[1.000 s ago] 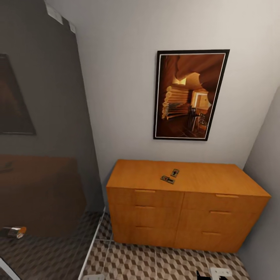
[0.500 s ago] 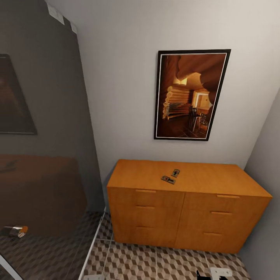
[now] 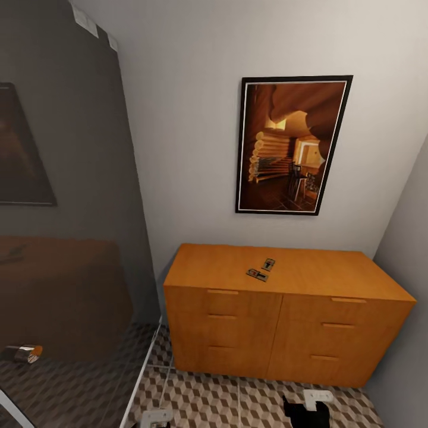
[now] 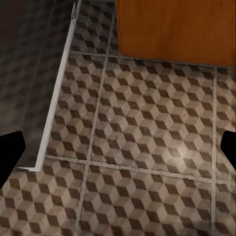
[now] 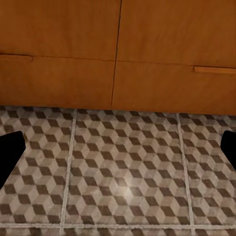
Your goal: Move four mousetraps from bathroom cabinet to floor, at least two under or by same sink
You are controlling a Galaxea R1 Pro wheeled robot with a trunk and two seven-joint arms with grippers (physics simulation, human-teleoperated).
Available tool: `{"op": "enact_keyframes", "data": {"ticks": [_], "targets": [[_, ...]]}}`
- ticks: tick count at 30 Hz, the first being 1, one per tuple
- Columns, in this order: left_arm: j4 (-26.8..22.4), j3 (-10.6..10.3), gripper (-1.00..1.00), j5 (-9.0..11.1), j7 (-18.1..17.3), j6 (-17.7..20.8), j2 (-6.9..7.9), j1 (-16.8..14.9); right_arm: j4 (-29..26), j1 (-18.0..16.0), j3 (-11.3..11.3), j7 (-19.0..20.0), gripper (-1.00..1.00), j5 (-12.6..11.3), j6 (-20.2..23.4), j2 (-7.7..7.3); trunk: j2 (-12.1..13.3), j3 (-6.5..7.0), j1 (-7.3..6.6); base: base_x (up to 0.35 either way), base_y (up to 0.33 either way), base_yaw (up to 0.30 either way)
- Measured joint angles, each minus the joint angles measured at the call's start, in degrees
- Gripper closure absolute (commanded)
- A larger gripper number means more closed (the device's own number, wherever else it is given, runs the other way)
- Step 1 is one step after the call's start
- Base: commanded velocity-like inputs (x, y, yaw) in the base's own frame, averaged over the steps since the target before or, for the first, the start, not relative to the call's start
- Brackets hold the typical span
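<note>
The orange-brown cabinet [image 3: 285,315] stands against the far wall, its drawers shut. Two mousetraps lie on its top near the middle, one [image 3: 257,274] nearer the front edge and one [image 3: 268,264] just behind it; any others are out of view. High over the cube-patterned bathroom floor [image 3: 214,401], in front of the cabinet, are my left gripper [image 3: 156,418] and my right gripper [image 3: 309,407]. The left gripper [image 4: 118,150] is open over bare tiles. The right gripper [image 5: 118,147] is open too, facing the cabinet's lower drawer fronts [image 5: 118,54].
A dark glass shower partition [image 3: 65,238] with a white floor rail [image 4: 56,98] closes off the left side. On the glass is a small metal knob. A framed picture [image 3: 291,145] hangs above the cabinet, and a grey wall [image 3: 410,249] runs along the right.
Both grippers have risen into the bottom of the head view; the right one has moved up and left. The cabinet and the two mousetraps have not moved.
</note>
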Motion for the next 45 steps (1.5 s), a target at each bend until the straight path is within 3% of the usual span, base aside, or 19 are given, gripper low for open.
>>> {"op": "enact_keyframes", "data": {"ticks": [7, 24, 45], "targets": [[2.2, 0.4, -1.00, 0.0, -2.0, -1.5, -1.92, 2.3, 1.3, 0.0, -0.4, -2.0, -1.00, 0.1, -1.5, 1.57, 0.0, 0.00, 0.00, 0.000, 0.000, 0.000], [2.8, 0.5, -1.00, -0.1, -2.2, -3.6, -1.72, 2.9, 3.5, 0.0, -0.5, -4.4, -1.00, -0.1, -4.8, 1.71, 0.0, 0.00, 0.01, -0.011, 0.000, 0.000], [2.8, 0.5, -1.00, -0.1, -2.2, -3.8, -1.35, 2.9, 3.5, 0.1, -0.5, -4.8, -1.00, -0.2, -4.8, 1.33, 0.0, 0.00, 0.01, -0.214, 0.000, 0.000]]}}
